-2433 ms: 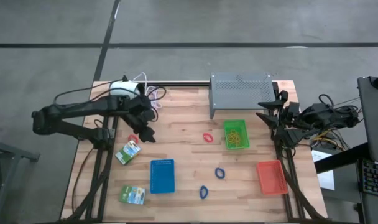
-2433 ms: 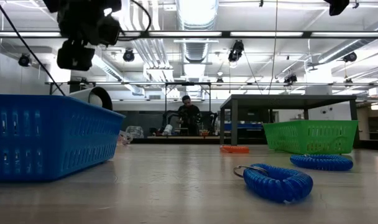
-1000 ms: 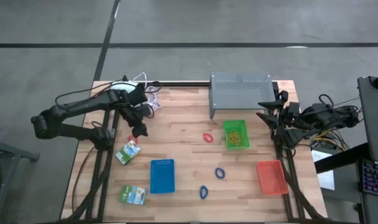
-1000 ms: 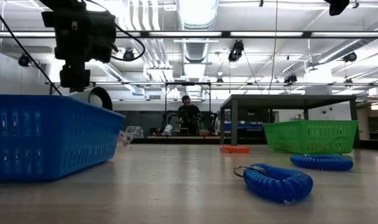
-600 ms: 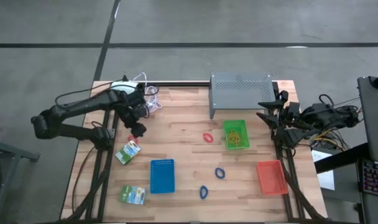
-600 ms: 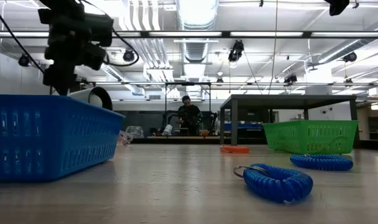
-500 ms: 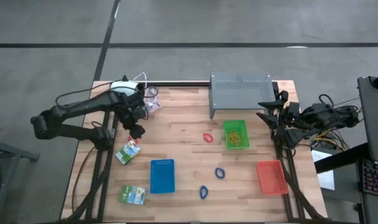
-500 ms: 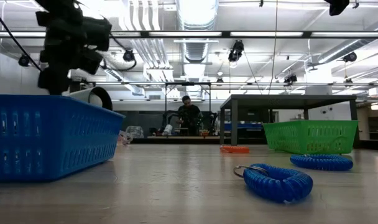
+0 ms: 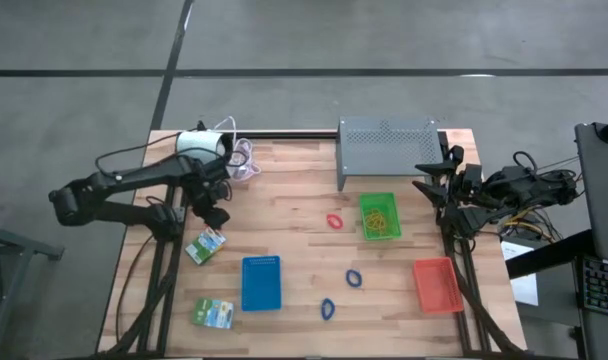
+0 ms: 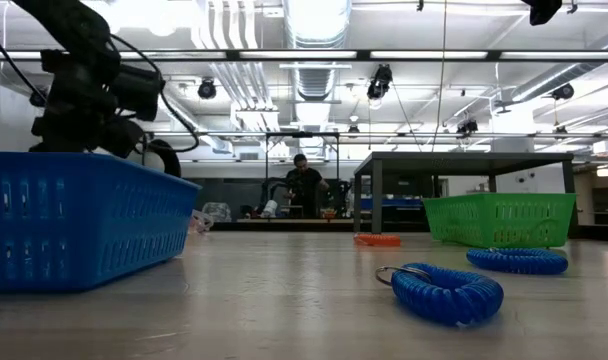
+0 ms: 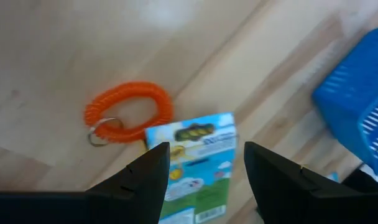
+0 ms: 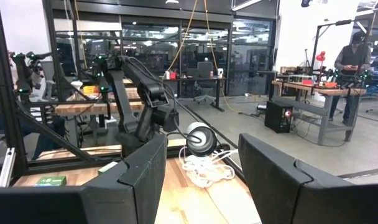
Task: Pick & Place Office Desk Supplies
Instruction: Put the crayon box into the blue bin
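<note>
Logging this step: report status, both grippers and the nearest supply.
Left gripper open, empty, above green-and-white packet. Red coil loop beside the packet. Right gripper open, parked at table edge. Nothing in the way.

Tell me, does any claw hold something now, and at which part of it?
Nothing is held. The left claw is open above the green-and-white packet and red coil loop; the right claw is open and empty at the table's side.

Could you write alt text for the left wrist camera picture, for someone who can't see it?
The left pincer, open and empty, hangs over a wooden table above a green-and-white packet. An orange coiled loop lies beside the packet, and a blue tray sits at the edge.
</note>
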